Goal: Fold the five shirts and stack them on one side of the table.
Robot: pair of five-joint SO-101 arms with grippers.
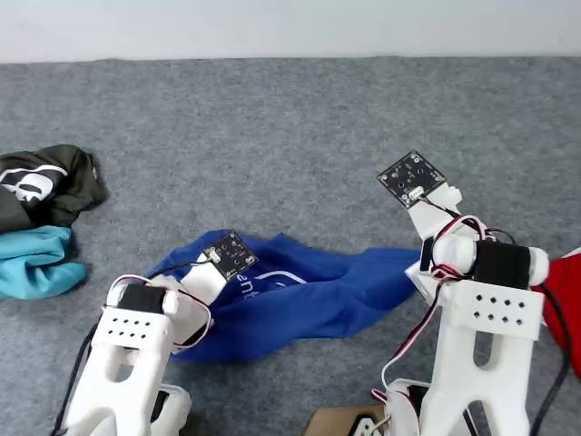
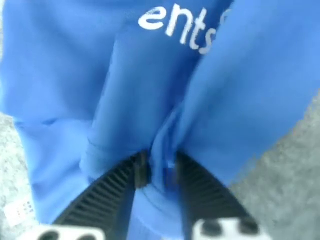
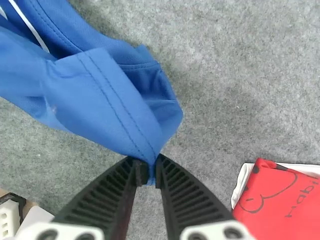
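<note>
The grey table (image 1: 300, 118) carries five shirts that can be made out. The blue shirt (image 1: 309, 300) is the largest shape. It lies crumpled in a long bunch across the middle, close to the edge where the arms stand. At the left edge a dark shirt (image 1: 45, 186) sits in a heap, with a teal shirt (image 1: 36, 263) touching it on the side nearer the arms. At the right edge a red shirt (image 1: 563, 300) shows partly behind the right arm. Only the red one looks neatly folded, and it lies stacked on a white shirt.

The left gripper (image 2: 156, 170) is pinched narrow on a ridge of the blue cloth, near its white lettering. The right gripper (image 3: 147, 172) is clamped on a stitched hem corner at the garment's other end, not far from the red shirt (image 3: 280, 200).

The step in hand appears to be opening out the blue shirt before folding it. With both ends held, the next move likely calls for drawing the two holds apart evenly. The bunch could then flatten on the bare table between the arms without either hem slipping free or dragging into the neighbouring shirts.
</note>
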